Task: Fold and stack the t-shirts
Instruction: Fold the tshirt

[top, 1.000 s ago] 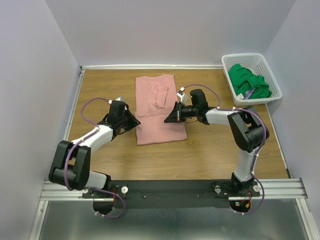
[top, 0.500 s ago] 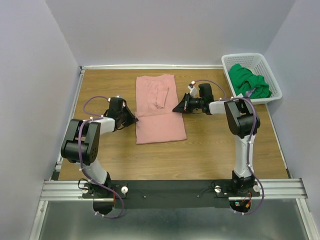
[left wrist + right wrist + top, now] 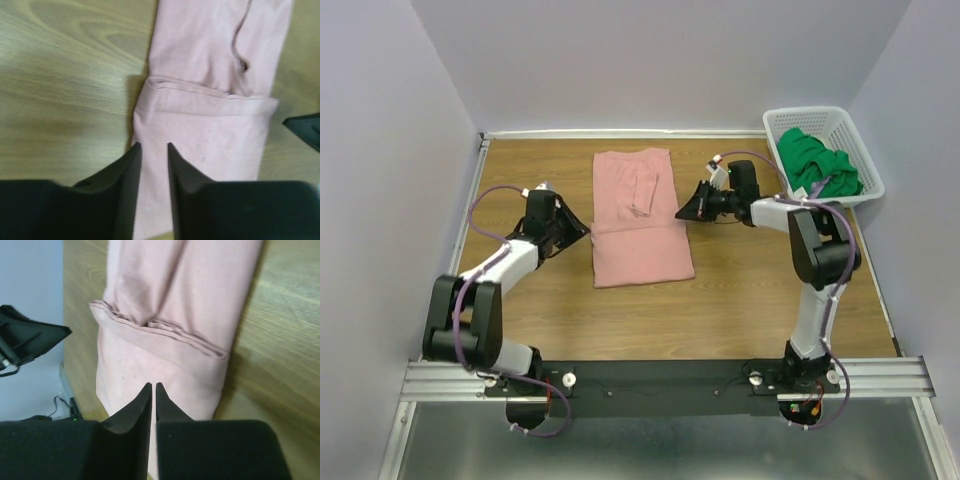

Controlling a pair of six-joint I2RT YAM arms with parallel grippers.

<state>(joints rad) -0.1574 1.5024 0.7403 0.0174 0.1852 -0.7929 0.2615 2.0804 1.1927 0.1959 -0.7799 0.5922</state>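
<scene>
the pink t-shirt lies folded lengthwise mid-table, near part doubled over. left gripper sits just left of it, fingers a little apart, nothing between them. right gripper sits just right — fingers almost touching, nothing pinched. far right, the green t-shirt is bunched in the white basket.

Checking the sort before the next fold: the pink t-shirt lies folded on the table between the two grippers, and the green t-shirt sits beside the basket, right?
Not quite. The green t-shirt sits inside the white basket, not beside it, as the top external view shows. The pink t-shirt does lie folded on the table.
</scene>
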